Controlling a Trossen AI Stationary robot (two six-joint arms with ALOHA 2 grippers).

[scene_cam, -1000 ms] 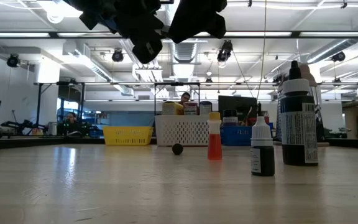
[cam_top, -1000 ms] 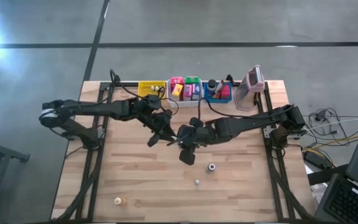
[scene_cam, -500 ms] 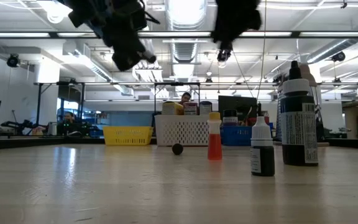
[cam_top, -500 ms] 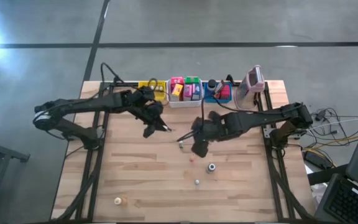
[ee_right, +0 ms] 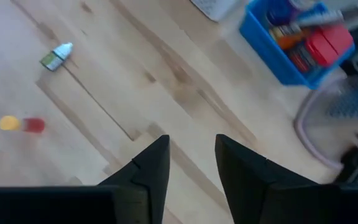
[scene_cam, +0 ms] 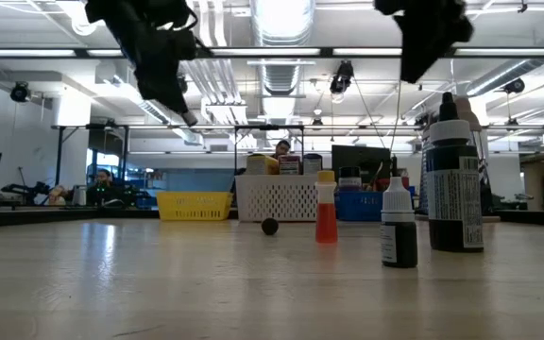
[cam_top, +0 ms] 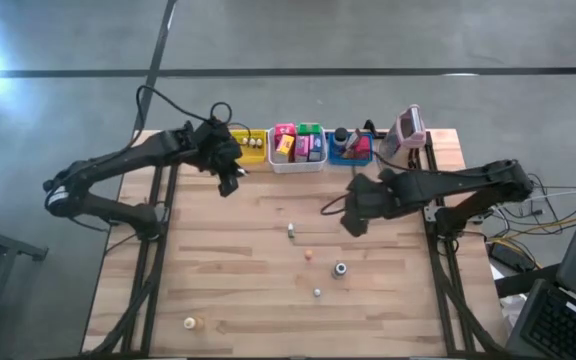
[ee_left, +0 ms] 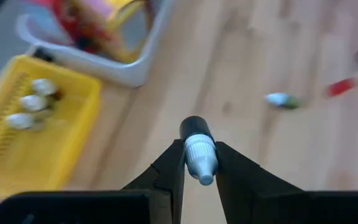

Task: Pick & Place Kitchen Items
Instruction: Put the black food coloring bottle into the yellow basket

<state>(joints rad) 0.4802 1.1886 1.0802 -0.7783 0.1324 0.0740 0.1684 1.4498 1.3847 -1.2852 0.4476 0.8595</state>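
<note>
Pinching a small white-capped bottle [ee_left: 197, 152] between its fingers, the left gripper [cam_top: 227, 178] hangs just beside the yellow bin [cam_top: 248, 146], likely to drop it there. Empty, jaws apart, the right gripper [cam_top: 353, 217] moves away to the right above the table.

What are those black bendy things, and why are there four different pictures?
They are two robot arms at a wooden table. One camera looks down from above, one sits low on the tabletop, and each arm carries its own camera at its wrist. The left gripper pinches a little dropper bottle near the yellow bin. The right gripper is open and holds nothing. Small bottles and caps lie loose on the table, and the white bin and blue bin at the back hold more items.
</note>
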